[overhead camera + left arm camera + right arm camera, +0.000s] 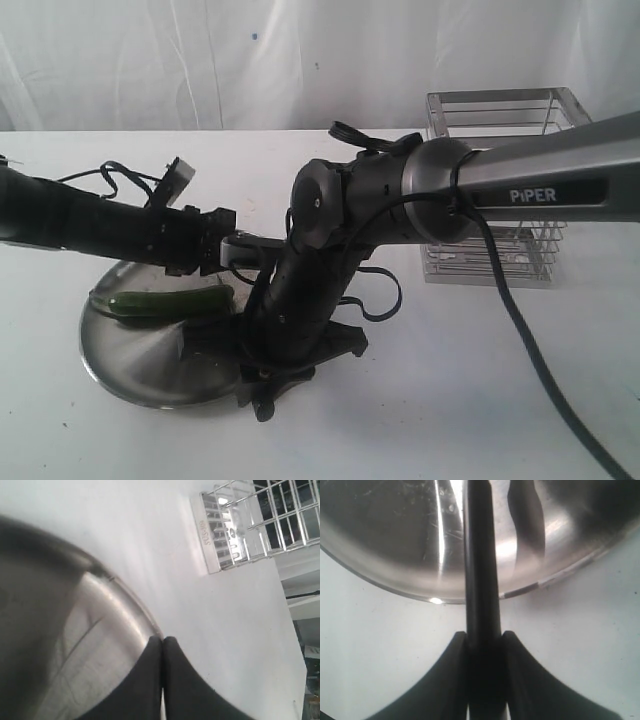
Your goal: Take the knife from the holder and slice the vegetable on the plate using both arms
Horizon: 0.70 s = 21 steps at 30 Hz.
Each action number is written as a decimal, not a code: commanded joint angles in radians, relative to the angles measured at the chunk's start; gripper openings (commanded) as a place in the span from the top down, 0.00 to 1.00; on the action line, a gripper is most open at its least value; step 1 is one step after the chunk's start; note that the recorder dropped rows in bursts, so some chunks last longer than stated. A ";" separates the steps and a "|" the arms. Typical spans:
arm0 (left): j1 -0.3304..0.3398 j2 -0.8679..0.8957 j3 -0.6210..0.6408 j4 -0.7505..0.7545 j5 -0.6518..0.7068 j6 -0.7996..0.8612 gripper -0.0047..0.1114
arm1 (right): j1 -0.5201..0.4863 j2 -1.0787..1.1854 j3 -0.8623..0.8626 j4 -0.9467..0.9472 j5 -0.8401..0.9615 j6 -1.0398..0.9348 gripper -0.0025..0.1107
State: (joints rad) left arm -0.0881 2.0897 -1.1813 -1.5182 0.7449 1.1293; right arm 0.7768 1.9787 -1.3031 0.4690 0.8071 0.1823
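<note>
The right fingers (454,672) clamp the knife (481,555) over the plate (380,555) for slicing; the left fingers (145,680), shut empty, hover by the vegetable (170,303).

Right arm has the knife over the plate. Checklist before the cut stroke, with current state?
1. knife gripped by right gripper: ok, clamped between both fingers.
2. Knife over the plate: ok, it reaches past the rim.
3. vegetable on plate: ok, lying near the back edge in the exterior view.
4. left gripper steadying vegetable: not ok, jaws shut on nothing, at the plate's rim.
5. Blade lined up across vegetable: cannot tell, the right arm hides it.
6. holder out of the way: ok, stands apart from the plate.
</note>
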 commanded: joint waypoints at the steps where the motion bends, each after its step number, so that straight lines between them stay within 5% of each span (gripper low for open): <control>1: 0.006 -0.056 -0.019 -0.017 -0.019 -0.008 0.96 | 0.001 -0.009 -0.002 0.001 0.001 -0.003 0.98; 12: 0.016 -0.163 0.022 0.486 -0.149 -0.300 0.96 | 0.001 -0.009 -0.002 0.001 -0.007 -0.003 0.98; 21: 0.016 -0.197 0.065 0.466 -0.112 -0.274 0.96 | 0.001 -0.009 -0.002 0.001 -0.022 -0.003 0.98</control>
State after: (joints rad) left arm -0.0712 1.9061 -1.1245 -1.0251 0.5910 0.8454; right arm 0.7777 1.9787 -1.3031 0.4690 0.7991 0.1823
